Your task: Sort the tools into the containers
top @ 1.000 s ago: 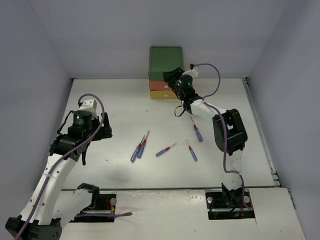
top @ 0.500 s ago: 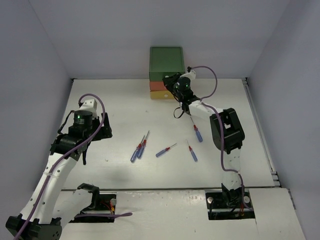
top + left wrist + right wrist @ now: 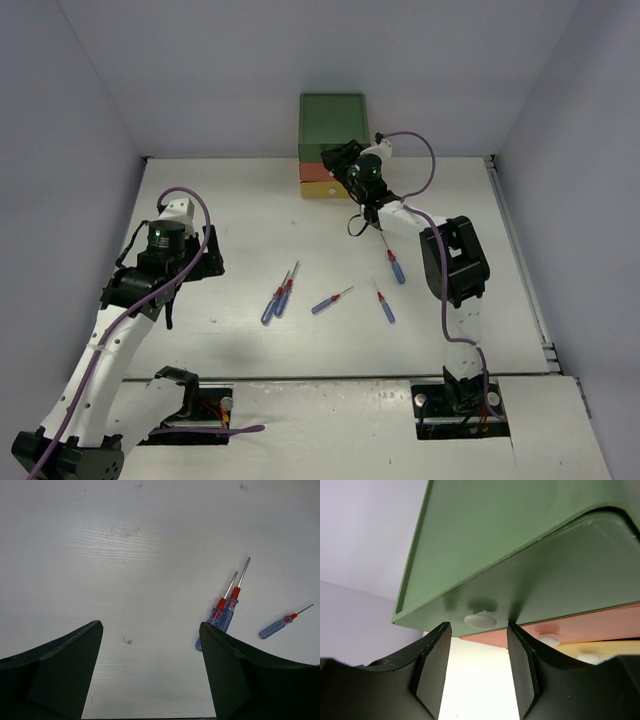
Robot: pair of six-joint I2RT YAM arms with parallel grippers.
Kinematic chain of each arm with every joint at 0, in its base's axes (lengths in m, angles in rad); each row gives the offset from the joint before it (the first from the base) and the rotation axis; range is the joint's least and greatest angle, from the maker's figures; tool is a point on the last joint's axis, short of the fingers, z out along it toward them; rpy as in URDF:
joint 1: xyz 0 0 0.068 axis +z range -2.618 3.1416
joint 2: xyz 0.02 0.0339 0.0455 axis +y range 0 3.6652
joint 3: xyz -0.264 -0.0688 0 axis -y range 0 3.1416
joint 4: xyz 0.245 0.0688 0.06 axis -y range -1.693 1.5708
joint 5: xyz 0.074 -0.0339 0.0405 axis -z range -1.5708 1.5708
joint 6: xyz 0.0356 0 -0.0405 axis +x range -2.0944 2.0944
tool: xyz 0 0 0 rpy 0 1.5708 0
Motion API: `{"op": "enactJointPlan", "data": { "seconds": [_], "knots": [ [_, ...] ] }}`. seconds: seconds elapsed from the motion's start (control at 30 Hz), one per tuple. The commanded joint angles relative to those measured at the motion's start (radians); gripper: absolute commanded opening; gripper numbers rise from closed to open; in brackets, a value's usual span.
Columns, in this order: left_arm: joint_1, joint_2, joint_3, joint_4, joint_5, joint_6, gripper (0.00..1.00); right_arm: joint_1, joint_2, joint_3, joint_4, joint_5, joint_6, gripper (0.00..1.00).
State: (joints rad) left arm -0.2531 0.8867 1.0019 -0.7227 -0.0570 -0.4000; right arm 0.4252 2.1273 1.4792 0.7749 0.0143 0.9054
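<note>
Your right gripper (image 3: 478, 630) sat at the front of the cabinet (image 3: 333, 125), level with the green drawer (image 3: 485, 540) at its top; the jaws were spread, one on each side of that drawer's white knob (image 3: 480, 619), and neither could be seen touching it; under the green drawer came the orange-red drawer (image 3: 600, 622), then the yellow drawer (image 3: 620, 647), each with its own white knob. Five blue-handled screwdrivers (image 3: 331, 301) lay on the table (image 3: 250, 200) in front of the cabinet, well apart from it; two lay touching side by side off the cabinet's front left; one lay alone near them; two more lay toward the cabinet's right side. Your left gripper (image 3: 150, 645) hung over the table far from the cabinet, jaws spread wide and holding nothing; the touching pair lay just beyond its right finger.
</note>
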Motion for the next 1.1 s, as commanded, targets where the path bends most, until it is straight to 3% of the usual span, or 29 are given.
{"op": "enactJointPlan", "data": {
  "seconds": [0.0, 0.23, 0.83, 1.07],
  "knots": [
    [0.000, -0.002, 0.015, 0.022, -0.011, 0.013, 0.75, -0.027, -0.068, 0.013, 0.130, 0.063, -0.007, 0.46],
    [0.000, -0.003, 0.009, 0.023, -0.012, 0.010, 0.75, -0.029, -0.079, 0.010, 0.135, 0.079, 0.000, 0.39],
    [0.000, 0.012, 0.009, 0.026, -0.009, -0.007, 0.75, -0.034, -0.117, -0.008, 0.152, 0.102, 0.019, 0.43],
    [0.000, 0.015, 0.007, 0.026, -0.011, -0.012, 0.75, -0.039, -0.115, 0.000, 0.165, 0.084, 0.023, 0.39]
  ]
}}
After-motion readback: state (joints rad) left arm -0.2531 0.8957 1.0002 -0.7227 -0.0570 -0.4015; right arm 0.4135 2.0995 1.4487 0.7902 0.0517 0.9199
